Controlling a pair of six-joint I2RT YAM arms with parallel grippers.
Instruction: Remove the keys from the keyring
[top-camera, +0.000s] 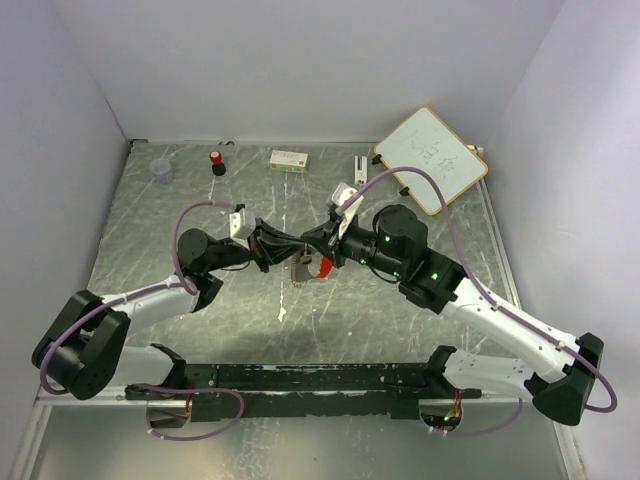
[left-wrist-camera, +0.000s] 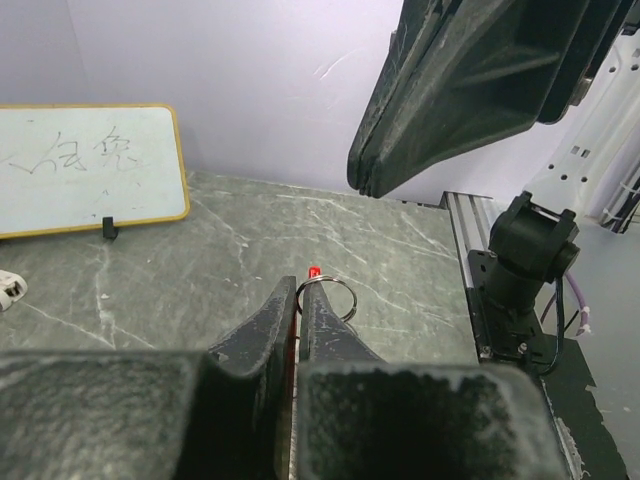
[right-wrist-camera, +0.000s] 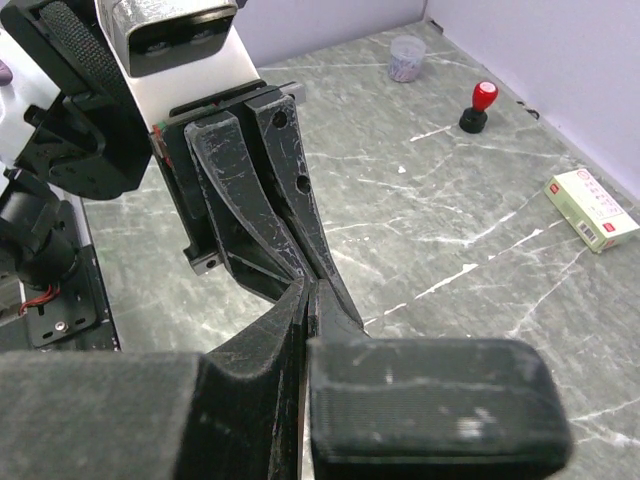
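Mid-frame, the left gripper pinches the ring, keys hanging below; the right gripper is closed, its hold hidden.

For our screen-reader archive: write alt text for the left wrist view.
The left gripper, shut, pinches a thin metal keyring at its fingertips above a grey marbled table. The right gripper hangs closed overhead at upper right; a small whiteboard with handwriting sits at the left.
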